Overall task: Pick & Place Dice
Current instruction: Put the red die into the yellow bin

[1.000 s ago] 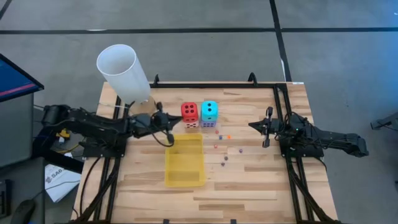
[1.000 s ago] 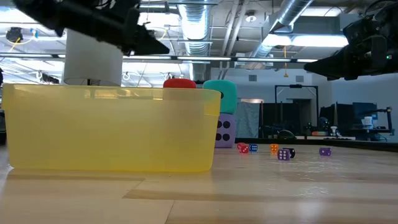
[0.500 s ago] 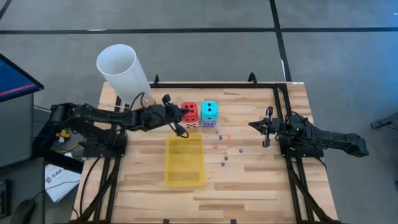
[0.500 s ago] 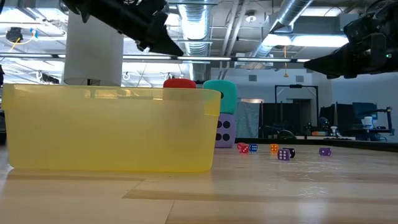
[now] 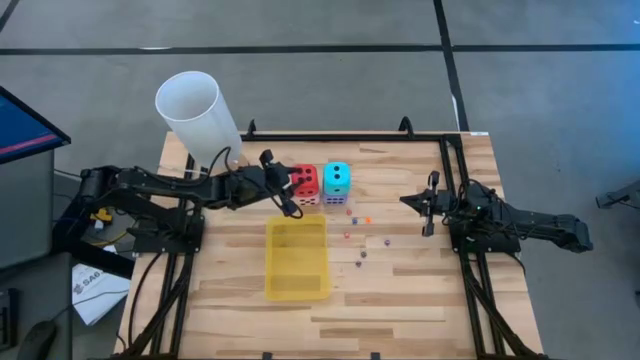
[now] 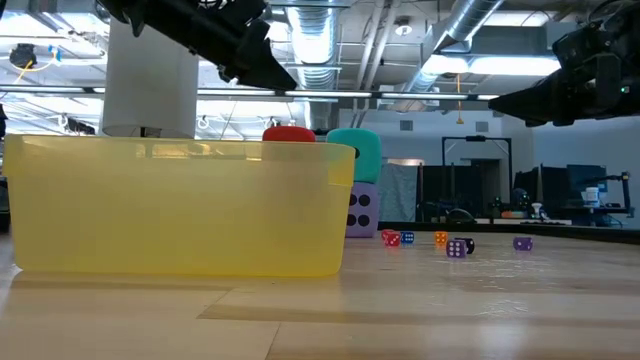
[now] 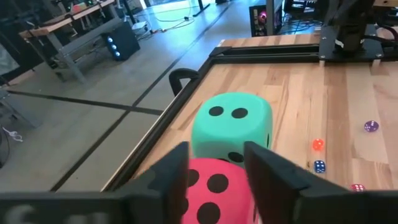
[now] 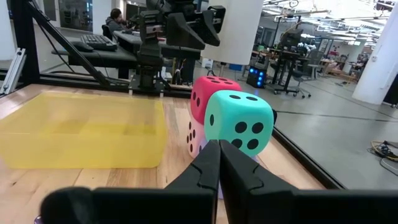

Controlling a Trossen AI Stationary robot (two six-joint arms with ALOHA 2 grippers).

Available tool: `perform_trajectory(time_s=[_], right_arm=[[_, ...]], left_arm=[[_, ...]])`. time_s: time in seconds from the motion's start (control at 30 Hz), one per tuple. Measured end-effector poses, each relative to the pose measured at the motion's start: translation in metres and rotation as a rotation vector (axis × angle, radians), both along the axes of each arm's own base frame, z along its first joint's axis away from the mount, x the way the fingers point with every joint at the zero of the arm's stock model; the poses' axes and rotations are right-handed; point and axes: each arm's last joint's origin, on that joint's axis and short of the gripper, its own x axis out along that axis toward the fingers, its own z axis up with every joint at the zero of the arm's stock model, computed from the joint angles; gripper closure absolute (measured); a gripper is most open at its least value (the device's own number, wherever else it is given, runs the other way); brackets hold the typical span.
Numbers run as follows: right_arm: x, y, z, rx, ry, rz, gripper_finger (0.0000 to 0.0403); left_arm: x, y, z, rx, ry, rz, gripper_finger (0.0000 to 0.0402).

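The red die (image 5: 306, 180) sits on the pink die (image 5: 306, 200). Beside them the cyan die (image 5: 338, 178) sits on the purple die (image 6: 360, 208). Several tiny dice (image 5: 366, 220) lie scattered on the wood to their right. My left gripper (image 5: 287, 184) is open and reaches in from the table's left. Its fingers stand at the red die's (image 7: 217, 186) upper left edge, and the cyan die (image 7: 233, 127) lies beyond. My right gripper (image 5: 405, 202) hangs shut at the table's right side, away from the dice. My left gripper's open fingers (image 7: 177, 171) stand at either side of the red die's near top edge (image 7: 214, 171), coming almost level from the table's left. I cannot tell whether they touch it.
A flat yellow tray (image 5: 297, 257) lies in front of the stacked dice. A tall white cylinder (image 5: 195, 110) stands at the far left corner. A black frame (image 5: 440, 140) rims the table's far and side edges. Bare wood (image 5: 400, 300) lies near the front right.
My left gripper has risen and gone from the tray's far left corner toward the table's right, up to the red die. It then stayed there and its fingertips parted. The dice have not moved.
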Motion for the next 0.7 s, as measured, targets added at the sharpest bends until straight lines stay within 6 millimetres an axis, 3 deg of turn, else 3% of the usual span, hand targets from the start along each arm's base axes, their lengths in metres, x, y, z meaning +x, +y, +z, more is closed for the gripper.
perform_trajectory(time_s=[0.17, 0.3, 0.47, 0.7], right_arm=[[0.0000, 0.0000, 0.0000, 0.000, 0.000, 0.000, 0.0400], [0.0000, 0.0000, 0.0000, 0.000, 0.000, 0.000, 0.0400], [0.0000, 0.0001, 0.0000, 0.000, 0.000, 0.001, 0.0400], [0.0000, 0.0001, 0.0000, 0.000, 0.000, 0.001, 0.0400]], left_arm=[[0.0001, -0.0001, 0.0006, 0.000, -0.007, 0.000, 0.0153], [0.0002, 0.0000, 0.0007, 0.000, -0.009, 0.000, 0.0107], [0.0003, -0.0008, 0.0008, -0.002, -0.010, -0.003, 0.0083], [0.0004, -0.0008, 0.0007, -0.002, -0.010, -0.003, 0.0079]])
